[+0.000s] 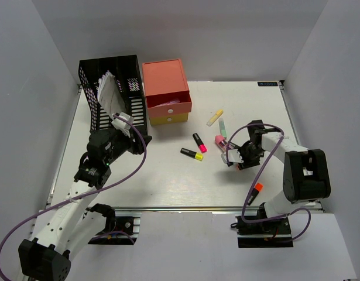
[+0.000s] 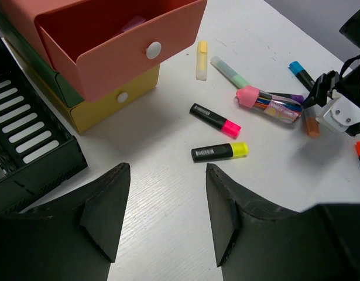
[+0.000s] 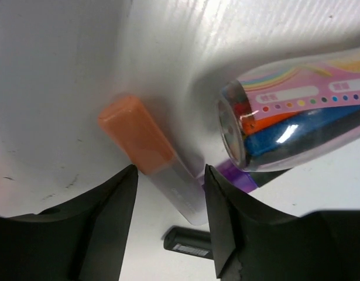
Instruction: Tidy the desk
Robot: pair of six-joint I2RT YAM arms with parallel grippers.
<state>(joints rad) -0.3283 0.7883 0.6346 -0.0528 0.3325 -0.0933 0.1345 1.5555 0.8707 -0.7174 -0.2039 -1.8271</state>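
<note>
On the white desk (image 1: 168, 181) lie several highlighters. My right gripper (image 3: 168, 222) is open and low over a pastel orange highlighter (image 3: 146, 143), whose pale body runs between the jaws; a gap shows on the left finger's side. Just beside it lie a clear tube of coloured pens (image 3: 297, 123) and a purple marker (image 3: 238, 178). From above, the right gripper (image 1: 238, 160) sits right of the pen tube (image 1: 222, 141). My left gripper (image 2: 168, 216) hangs open above bare desk with nothing between its fingers, near the drawer unit (image 1: 166, 91).
The coral top drawer (image 2: 118, 41) stands open. A black mesh file rack (image 1: 112, 88) is at the back left. Black highlighters with a pink cap (image 2: 215, 119) and a yellow cap (image 2: 219, 151), pastel yellow (image 2: 201, 58) and green (image 2: 229, 71) ones, and an orange-capped marker (image 1: 257, 188) lie loose.
</note>
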